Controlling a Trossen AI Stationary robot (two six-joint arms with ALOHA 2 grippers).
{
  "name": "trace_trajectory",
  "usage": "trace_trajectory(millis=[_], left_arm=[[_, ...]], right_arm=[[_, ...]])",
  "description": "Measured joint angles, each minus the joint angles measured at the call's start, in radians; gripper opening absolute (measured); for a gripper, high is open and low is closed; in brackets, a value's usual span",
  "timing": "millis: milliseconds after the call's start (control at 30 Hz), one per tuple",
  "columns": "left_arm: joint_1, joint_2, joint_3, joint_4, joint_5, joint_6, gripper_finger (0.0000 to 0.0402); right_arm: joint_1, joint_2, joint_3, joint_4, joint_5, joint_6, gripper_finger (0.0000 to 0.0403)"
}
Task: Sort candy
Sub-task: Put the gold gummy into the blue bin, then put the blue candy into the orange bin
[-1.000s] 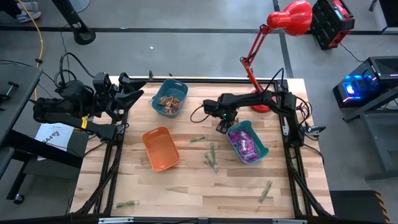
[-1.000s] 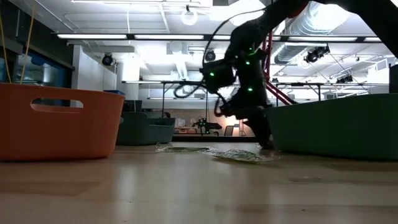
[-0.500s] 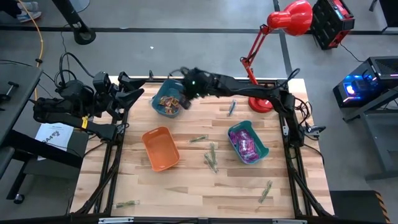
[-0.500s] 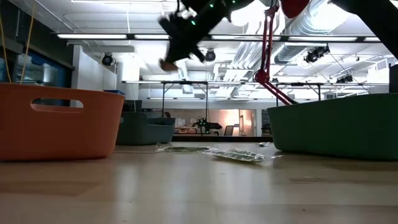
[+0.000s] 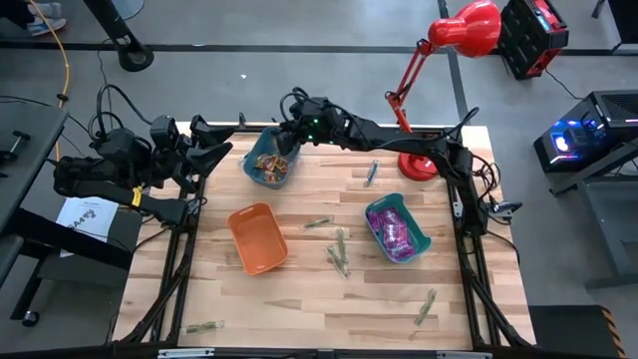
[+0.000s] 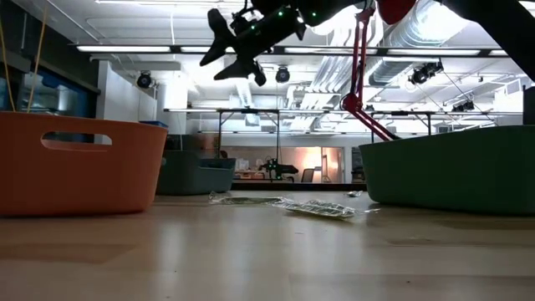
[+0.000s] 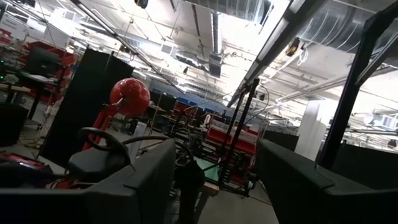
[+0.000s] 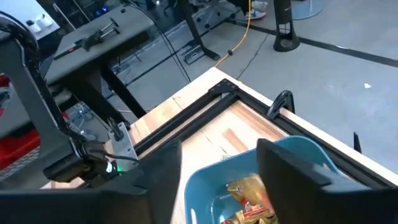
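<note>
Right wrist view: our right gripper (image 8: 217, 180) hangs over the blue bin (image 8: 298, 158), fingers (image 8: 289, 171) spread, nothing between them.
Bin below: orange-brown wrapped candy (image 5: 269, 163) lies inside, so we judge this drop done.
Step in hand: we should lift clear of the rim before swinging back.
Left on the table: greenish stick candy (image 5: 339, 251) is scattered between the orange bin (image 5: 257, 237) and the teal bin (image 5: 397, 227), which holds purple packets (image 5: 392, 232).
Next pick: we should come straight down on one stick.
Left gripper (image 7: 214, 186): parked high above the table's back left corner, fingers apart.
</note>
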Motion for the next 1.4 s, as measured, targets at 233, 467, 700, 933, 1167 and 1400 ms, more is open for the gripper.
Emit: trace_trajectory(millis=[233, 467, 700, 933, 1167, 1400], left_arm=[[0.0, 0.014, 0.0, -0.045, 0.0, -0.023, 0.0216], [-0.001, 0.052, -0.02, -0.367, -0.038, -0.218, 0.0216], [0.051, 0.152, -0.127, -0.711, -0.245, -0.496, 0.0163], [0.368, 0.238, -0.144, -0.871, -0.264, -0.502, 0.0015], [0.715, 0.397, -0.144, -0.844, -0.156, -0.326, 0.0001], [0.94, 0.602, -0.144, -0.744, 0.065, -0.229, 0.0]], right_arm=[[-0.002, 0.0, 0.0, -0.009, -0.006, -0.08, 0.0239], [-0.046, -0.025, 0.051, -0.257, -0.008, -0.18, 0.0239], [-0.119, -0.104, 0.053, -0.496, 0.034, -0.249, 0.0223], [-0.138, -0.2, 0.053, -0.588, 0.034, -0.243, 0.0182], [-0.086, -0.243, 0.053, -0.631, 0.018, -0.202, 0.015], [0.013, -0.25, 0.053, -0.738, 0.187, -0.219, 0.0082]])
